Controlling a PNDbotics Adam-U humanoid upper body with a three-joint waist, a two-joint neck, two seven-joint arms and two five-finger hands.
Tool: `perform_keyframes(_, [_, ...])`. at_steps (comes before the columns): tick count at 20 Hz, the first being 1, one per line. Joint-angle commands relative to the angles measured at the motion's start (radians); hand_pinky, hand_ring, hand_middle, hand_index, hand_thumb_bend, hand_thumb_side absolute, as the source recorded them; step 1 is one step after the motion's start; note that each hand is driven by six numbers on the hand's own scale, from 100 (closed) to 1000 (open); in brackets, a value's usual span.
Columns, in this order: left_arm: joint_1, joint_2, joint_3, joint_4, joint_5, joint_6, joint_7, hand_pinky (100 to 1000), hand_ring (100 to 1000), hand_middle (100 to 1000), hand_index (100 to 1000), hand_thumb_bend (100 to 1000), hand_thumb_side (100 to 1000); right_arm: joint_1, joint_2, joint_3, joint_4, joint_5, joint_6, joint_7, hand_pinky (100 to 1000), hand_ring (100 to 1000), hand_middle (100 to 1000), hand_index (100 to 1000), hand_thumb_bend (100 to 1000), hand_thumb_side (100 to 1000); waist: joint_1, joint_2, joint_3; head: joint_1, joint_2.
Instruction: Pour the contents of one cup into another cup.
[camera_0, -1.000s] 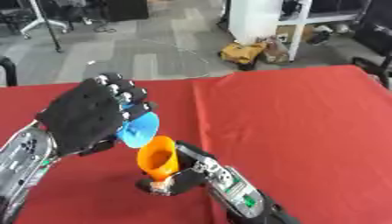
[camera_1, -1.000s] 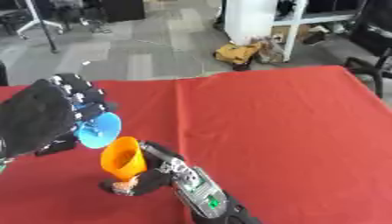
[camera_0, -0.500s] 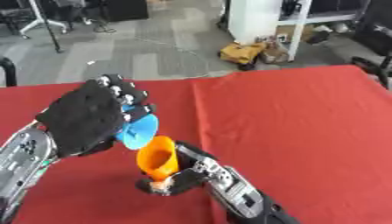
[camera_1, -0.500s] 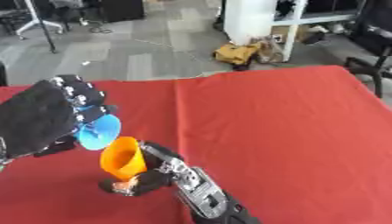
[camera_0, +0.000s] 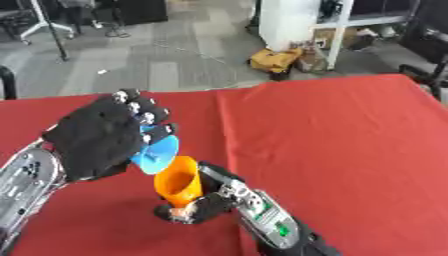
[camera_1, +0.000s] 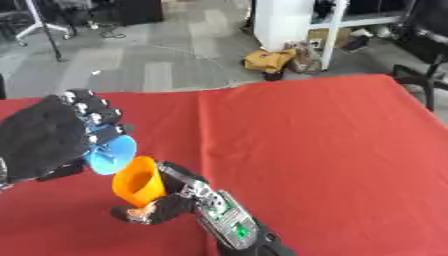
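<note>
The table, covered by a red cloth (camera_0: 332, 145), holds the work. The left hand (camera_0: 98, 135), in a black glove, grasps the blue cup (camera_0: 156, 151) and holds it tilted, its mouth just above the orange cup (camera_0: 178, 181). The right hand (camera_0: 210, 202) has its fingers closed around the base of the orange cup, which leans a little to the left near the front of the table.

Blue cup (camera_0: 156, 152): light blue, tipped on its side, mouth facing down-right toward the orange cup (camera_0: 178, 181), rim just above it. Orange cup: tapered, mouth up, tilted slightly left, base held well above the red bench (camera_0: 350, 150). Contents of either cup not visible.
</note>
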Motion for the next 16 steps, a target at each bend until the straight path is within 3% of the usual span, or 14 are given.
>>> perform_keyframes(1, [-0.025,0.026,0.000,-0.018,-0.007,-0.007,-0.005,412,426,418,681,540,100,-0.019,-0.005,-0.007,-0.009,-0.007,-0.002,0.002,685,392,355,445,384,100,0.001,-0.020,0.002,-0.002,-0.013])
perform_keyframes(16, [-0.030,0.034,-0.021,-0.013,-0.040,-0.025,-0.022,430,429,419,687,530,100,-0.018,-0.005,-0.007,-0.008,-0.007,-0.002,0.001,683,392,355,445,384,100,0.001,-0.021,0.000,-0.004,-0.015])
